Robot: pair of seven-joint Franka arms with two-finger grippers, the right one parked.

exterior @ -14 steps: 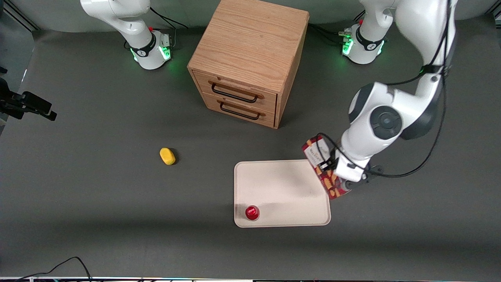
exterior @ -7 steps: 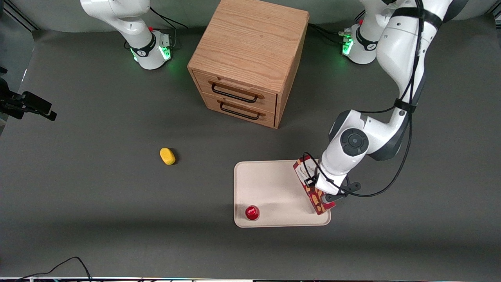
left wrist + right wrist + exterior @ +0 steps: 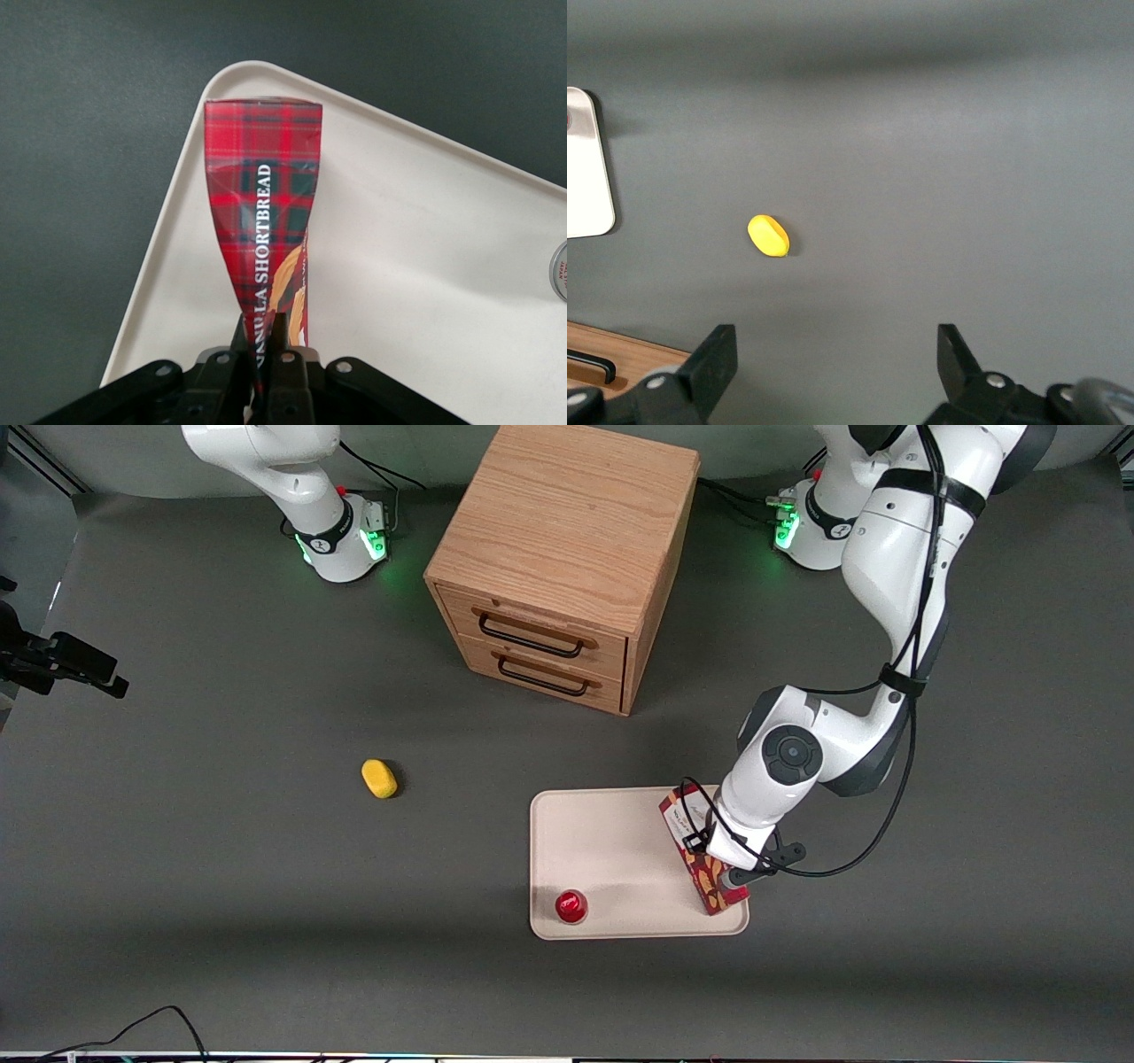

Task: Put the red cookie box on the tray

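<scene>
The red cookie box [image 3: 700, 864] is a long dark-red plaid carton with a white label and cookie pictures. It is over the tray [image 3: 611, 850] along the tray's edge nearest the working arm. My left gripper [image 3: 728, 859] is shut on the box near its middle. In the left wrist view the box [image 3: 264, 212] reaches from the gripper [image 3: 264, 341] toward a rounded corner of the cream-white tray [image 3: 425, 266]. I cannot tell whether the box rests on the tray or hangs just above it.
A small round red-capped object [image 3: 570, 906] stands on the tray's near corner toward the parked arm's end. A wooden two-drawer cabinet [image 3: 563, 567] stands farther from the front camera. A yellow lump [image 3: 379, 778] lies on the dark table toward the parked arm's end.
My left gripper has carried the box from beside the tray's edge to over the tray and lower, toward the parked arm's end. The last half second shows only a small shift.
</scene>
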